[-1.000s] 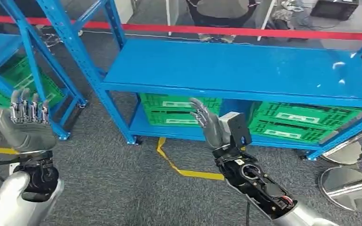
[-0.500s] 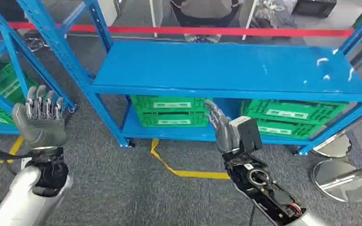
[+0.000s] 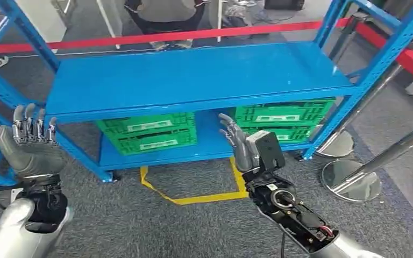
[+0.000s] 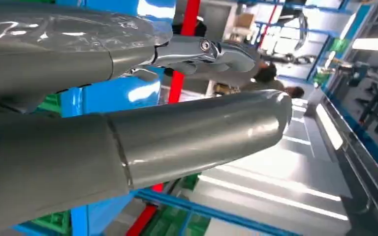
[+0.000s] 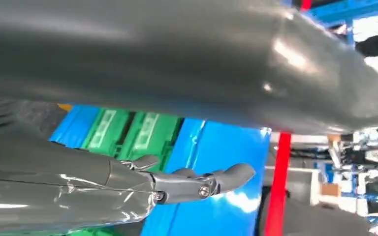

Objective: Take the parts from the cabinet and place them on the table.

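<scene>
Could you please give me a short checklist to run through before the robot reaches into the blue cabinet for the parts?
1. Left hand free to grasp: ok, raised with fingers apart, holding nothing.
2. Right hand free to grasp: ok, fingers apart, holding nothing.
3. Green crates on the lower shelf within sight: ok, stacks sit at left and right under the blue shelf.
4. Parts visible inside the crates: cannot tell, the upper shelf hides their contents.
5. Path to the lower shelf: ok, only floor lies between the right hand and the crates.
6. Bystander clear: ok, a person sits behind the red barrier.
</scene>
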Robot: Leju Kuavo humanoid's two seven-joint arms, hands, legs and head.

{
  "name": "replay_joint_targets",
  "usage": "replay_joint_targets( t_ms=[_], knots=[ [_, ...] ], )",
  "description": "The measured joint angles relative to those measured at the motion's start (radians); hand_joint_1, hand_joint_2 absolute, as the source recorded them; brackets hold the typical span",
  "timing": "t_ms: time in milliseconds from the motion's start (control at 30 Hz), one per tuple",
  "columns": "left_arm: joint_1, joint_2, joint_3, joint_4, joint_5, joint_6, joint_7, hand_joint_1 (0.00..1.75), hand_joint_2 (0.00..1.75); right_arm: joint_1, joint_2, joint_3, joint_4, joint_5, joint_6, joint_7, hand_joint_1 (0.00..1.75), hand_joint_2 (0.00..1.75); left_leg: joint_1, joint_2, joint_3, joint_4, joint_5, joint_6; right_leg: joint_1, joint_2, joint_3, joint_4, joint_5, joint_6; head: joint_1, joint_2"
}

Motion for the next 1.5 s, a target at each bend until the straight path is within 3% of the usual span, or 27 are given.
replay_joint_targets(
  t_ms=[100,133,167,200,233,267,300,333,367,400,433,467,500,600,633,667,700,767,800,833,867,967,1000,1067,1100,1133,1500],
  knots=[
    [-0.001,-0.001,0.000,0.000,0.003,0.000,0.000,0.00,0.00,0.002,0.000,0.000,0.000,0.000,-0.002,0.002,0.00,0.00,-0.002,0.023,0.004,-0.003,0.001,0.009,-0.003,0.025,-0.004,-0.005,0.004,0.019,0.003,0.000],
    [-0.005,-0.003,0.000,0.000,0.004,0.000,0.000,0.00,0.00,0.004,-0.001,-0.002,0.000,0.000,-0.005,0.002,0.00,0.00,0.006,0.036,0.008,-0.011,0.005,0.015,-0.006,0.006,-0.006,0.004,-0.005,0.021,0.001,0.000],
    [-0.006,-0.006,0.000,0.000,0.005,0.000,0.000,0.00,0.00,0.004,-0.001,-0.002,-0.001,0.000,-0.005,0.002,0.00,0.00,0.006,0.040,0.010,-0.012,0.006,0.017,0.001,-0.041,-0.018,0.038,-0.031,0.028,0.007,0.000],
    [-0.007,-0.007,0.000,0.000,0.006,0.000,-0.002,0.00,0.00,0.003,-0.001,-0.002,-0.001,0.000,-0.006,0.003,0.00,0.00,0.005,0.049,0.011,-0.012,0.003,0.022,-0.002,-0.069,-0.052,0.112,-0.075,0.034,0.027,0.000],
    [-0.006,-0.007,0.000,0.000,0.007,0.000,-0.002,0.00,0.00,0.005,-0.001,-0.001,-0.001,0.000,-0.006,0.003,0.00,0.00,0.003,0.058,0.011,-0.011,0.003,0.022,-0.006,-0.080,-0.096,0.207,-0.120,0.039,0.033,0.000],
    [-0.004,-0.007,0.000,0.000,0.007,0.000,-0.002,0.00,0.00,0.008,-0.001,-0.001,-0.001,0.000,-0.006,0.004,0.00,0.00,0.003,0.068,0.011,-0.011,0.002,0.023,-0.009,-0.085,-0.137,0.294,-0.152,0.044,0.034,0.000],
    [-0.003,-0.007,0.000,0.001,0.007,0.000,-0.002,0.00,0.00,0.010,-0.001,-0.001,-0.001,0.000,-0.006,0.004,0.00,0.00,0.003,0.078,0.011,-0.010,0.001,0.023,-0.011,-0.087,-0.163,0.346,-0.164,0.047,0.037,0.000],
    [-0.003,-0.008,0.000,0.002,0.007,0.000,-0.002,0.00,0.00,0.011,-0.001,-0.001,-0.001,0.000,-0.006,0.005,0.00,0.00,0.004,0.086,0.013,-0.010,-0.001,0.022,-0.014,-0.088,-0.160,0.337,-0.145,0.050,0.041,0.000],
    [-0.003,-0.008,0.000,0.003,0.007,0.000,-0.002,0.00,0.00,0.012,-0.001,-0.001,0.000,0.000,-0.006,0.005,0.00,0.00,0.004,0.094,0.016,-0.010,-0.004,0.019,-0.017,-0.090,-0.131,0.281,-0.108,0.052,0.045,0.000],
    [-0.004,-0.009,0.000,0.003,0.007,0.000,-0.002,0.00,0.00,0.011,-0.001,-0.001,-0.001,0.000,-0.006,0.005,0.00,0.00,0.005,0.101,0.020,-0.009,-0.007,0.015,-0.019,-0.098,-0.080,0.183,-0.057,0.052,0.049,0.000],
    [-0.004,-0.010,0.000,0.003,0.007,0.000,-0.002,0.00,0.00,0.011,-0.001,-0.001,-0.001,0.000,-0.006,0.005,0.00,0.00,0.007,0.110,0.026,-0.006,-0.013,0.009,-0.019,-0.117,-0.024,0.072,-0.008,0.052,0.052,0.000],
    [-0.006,-0.011,0.000,0.003,0.007,0.000,-0.002,0.00,0.00,0.010,-0.001,-0.002,0.000,0.000,-0.006,0.005,0.00,0.00,0.004,0.115,0.028,-0.005,-0.017,0.004,-0.011,-0.152,0.006,0.014,-0.017,0.051,0.058,0.000],
    [-0.008,-0.010,0.000,0.003,0.008,0.000,-0.003,0.00,0.00,0.009,-0.001,-0.001,-0.001,0.000,-0.006,0.005,0.00,0.00,-0.004,0.119,0.024,0.002,-0.020,-0.001,-0.008,-0.140,0.004,0.008,-0.010,0.035,0.061,0.000],
    [-0.009,-0.012,0.000,0.003,0.009,0.000,-0.005,0.00,0.00,0.011,-0.001,-0.001,-0.001,0.000,-0.008,0.003,0.00,0.00,-0.003,0.145,0.030,-0.003,-0.021,-0.012,-0.005,-0.111,-0.006,0.014,-0.013,0.018,0.047,0.000],
    [-0.010,-0.012,0.000,0.004,0.009,0.000,-0.005,0.00,0.00,0.011,-0.001,-0.001,-0.002,0.000,-0.008,0.003,0.00,0.00,0.000,0.139,0.028,0.001,-0.031,-0.021,-0.010,-0.102,0.001,0.008,-0.009,0.009,0.045,0.000],
    [-0.012,-0.012,0.000,0.004,0.009,0.000,-0.006,0.00,0.00,0.010,-0.001,-0.001,-0.002,0.000,-0.009,0.002,0.00,0.00,0.003,0.100,0.020,0.029,-0.053,-0.024,-0.011,-0.095,0.000,0.008,-0.008,0.007,0.036,0.000],
    [-0.014,-0.011,0.000,0.004,0.009,0.000,-0.009,0.00,0.00,0.008,-0.001,-0.001,-0.002,0.000,-0.009,0.002,0.00,0.00,0.003,0.076,-0.011,0.095,-0.090,-0.025,-0.011,-0.094,-0.001,0.008,-0.007,0.001,0.030,0.000],
    [-0.011,-0.011,0.000,0.007,0.009,0.000,-0.009,0.00,0.00,0.008,-0.001,0.000,-0.002,0.000,-0.009,0.002,0.00,0.00,0.001,0.060,-0.099,0.265,-0.162,-0.025,-0.009,-0.082,-0.003,0.008,-0.007,-0.005,0.017,0.000],
    [-0.009,-0.010,0.000,0.010,0.010,0.003,-0.010,0.00,0.00,0.009,-0.001,0.000,-0.002,0.002,-0.009,0.002,0.00,0.00,0.000,0.057,-0.139,0.335,-0.177,-0.023,-0.006,-0.076,-0.003,0.008,-0.007,-0.007,0.011,0.000],
    [-0.006,-0.009,0.000,0.011,0.010,0.003,-0.010,0.00,0.00,0.010,0.000,0.000,-0.002,0.002,-0.011,0.002,0.00,0.00,0.000,0.057,-0.151,0.345,-0.164,-0.020,-0.004,-0.069,-0.003,0.009,-0.007,-0.007,0.010,0.000],
    [-0.005,-0.009,0.000,0.012,0.011,0.005,-0.011,0.00,0.00,0.010,0.000,0.000,-0.002,0.005,-0.011,0.002,0.00,0.00,-0.001,0.057,-0.138,0.302,-0.128,-0.014,-0.002,-0.063,-0.001,0.009,-0.007,-0.007,0.007,0.000],
    [-0.011,-0.009,0.000,0.013,0.011,0.005,-0.011,0.00,0.00,0.009,0.000,0.000,-0.002,0.006,-0.011,0.002,0.00,0.00,-0.008,0.047,-0.026,0.048,0.004,0.012,0.001,-0.052,0.002,0.009,-0.008,-0.006,-0.007,0.000],
    [-0.014,-0.009,0.000,0.013,0.011,0.005,-0.012,0.00,0.00,0.008,-0.001,0.000,-0.002,0.006,-0.011,0.002,0.00,0.00,-0.011,0.043,-0.013,0.016,-0.004,0.014,0.010,-0.050,-0.004,0.012,-0.010,-0.002,-0.009,0.000],
    [-0.017,-0.010,0.000,0.014,0.011,0.004,-0.013,0.00,0.00,0.006,-0.001,0.001,-0.002,0.006,-0.011,0.005,0.00,0.00,-0.016,0.045,-0.017,0.016,0.000,0.013,0.002,-0.046,-0.006,0.011,-0.008,0.007,0.000,0.000],
    [-0.017,-0.011,0.000,0.015,0.011,0.003,-0.013,0.00,0.00,0.004,-0.001,0.000,-0.002,0.006,-0.011,0.005,0.00,0.00,-0.011,0.045,-0.014,0.009,0.000,0.011,0.008,-0.048,-0.006,0.014,-0.019,0.003,0.001,0.000],
    [-0.019,-0.011,0.000,0.016,0.011,0.002,-0.013,0.00,0.00,0.004,-0.001,0.000,-0.002,0.006,-0.011,0.008,0.00,0.00,-0.013,0.045,-0.013,0.010,-0.001,0.008,0.004,-0.050,-0.005,0.013,-0.015,-0.010,0.000,0.000],
    [-0.019,-0.013,0.000,0.016,0.010,0.000,-0.007,0.00,0.00,-0.009,-0.001,0.000,-0.003,-0.001,0.008,0.024,0.00,0.00,-0.016,0.043,-0.011,0.011,-0.002,0.016,0.002,-0.051,0.007,-0.002,-0.011,0.008,0.029,0.000]
  ],
)
